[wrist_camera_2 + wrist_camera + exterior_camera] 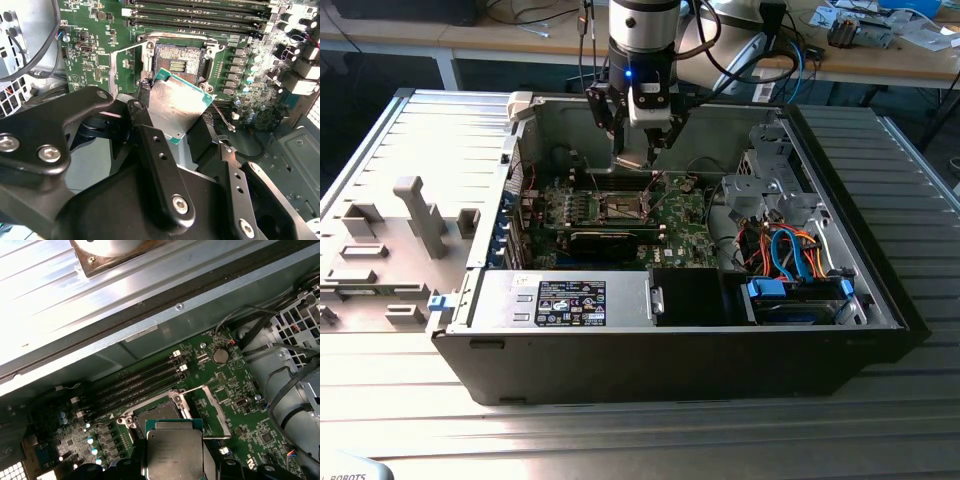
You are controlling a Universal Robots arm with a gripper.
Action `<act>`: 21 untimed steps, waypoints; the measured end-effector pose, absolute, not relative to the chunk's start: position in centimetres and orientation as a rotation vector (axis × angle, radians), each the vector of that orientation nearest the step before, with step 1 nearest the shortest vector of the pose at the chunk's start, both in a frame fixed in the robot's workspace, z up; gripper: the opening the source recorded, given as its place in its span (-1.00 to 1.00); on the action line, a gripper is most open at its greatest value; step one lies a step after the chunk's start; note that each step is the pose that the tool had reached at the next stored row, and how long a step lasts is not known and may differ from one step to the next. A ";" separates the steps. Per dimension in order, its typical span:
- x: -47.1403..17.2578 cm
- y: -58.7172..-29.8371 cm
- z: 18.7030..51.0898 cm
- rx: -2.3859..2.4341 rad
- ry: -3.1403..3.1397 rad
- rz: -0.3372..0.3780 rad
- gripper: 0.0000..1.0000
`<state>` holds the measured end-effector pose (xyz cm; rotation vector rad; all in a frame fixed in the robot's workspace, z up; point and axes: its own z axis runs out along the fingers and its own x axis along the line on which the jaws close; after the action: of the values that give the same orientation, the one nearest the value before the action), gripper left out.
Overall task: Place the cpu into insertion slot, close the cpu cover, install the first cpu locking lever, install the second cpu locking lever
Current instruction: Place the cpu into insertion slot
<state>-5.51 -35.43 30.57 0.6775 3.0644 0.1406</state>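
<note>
1. Pincer (pixel 632 150) is pressed onto the cpu (pixel 176 106), pinching it by two opposite edges inside the open case (pixel 670 375).
2. Cpu is near the slot (pixel 178 62), not seated. It is square, its metal top faces both wrist views, and one green corner points at the slot.
3. Cover (pixel 216 410) stands open beside the slot.
</note>
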 end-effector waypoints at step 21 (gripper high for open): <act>-5.5 -35.4 30.6 0.724 3.052 0.141 0.08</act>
<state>-5.51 -35.43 30.55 0.7243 3.0523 0.1405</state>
